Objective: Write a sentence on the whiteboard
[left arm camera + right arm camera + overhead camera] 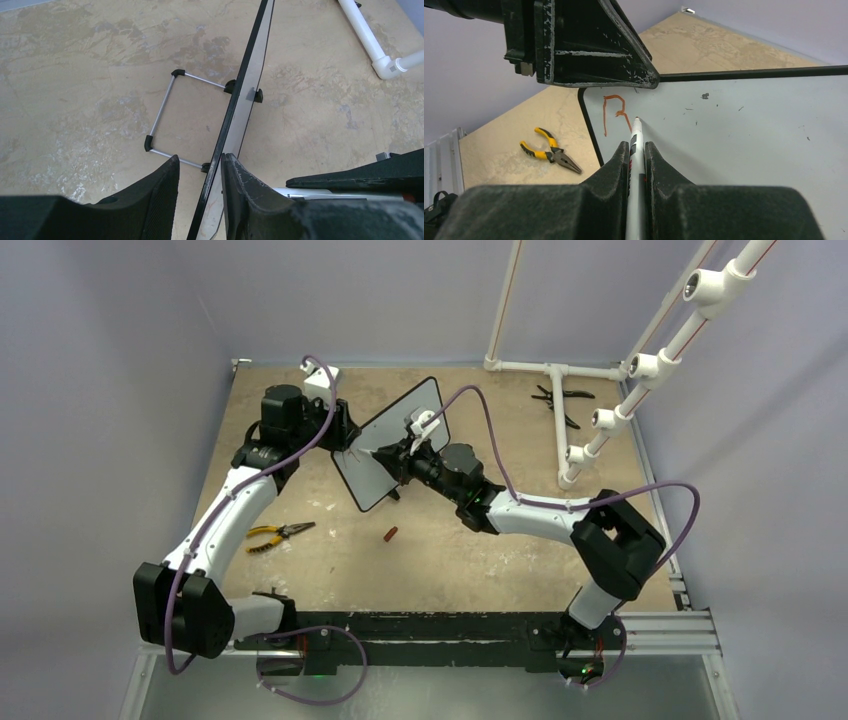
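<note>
The whiteboard (395,445) stands tilted on its wire stand (162,112) mid-table. It shows edge-on in the left wrist view (248,85) and face-on in the right wrist view (744,130). My left gripper (350,445) straddles the board's top corner (199,157). Its right finger (240,180) lies against the white face, and a gap shows between the left finger and the frame. My right gripper (637,145) is shut on a white marker (636,150), whose tip touches the board. Of the sentence, only one red R-like shape (616,112) shows near the corner.
Yellow-handled pliers (278,535) lie left of the board and also show in the right wrist view (549,150). A small red cap (390,534) lies in front of the board. Black pliers (560,400) and a white pipe frame (560,420) are at the back right.
</note>
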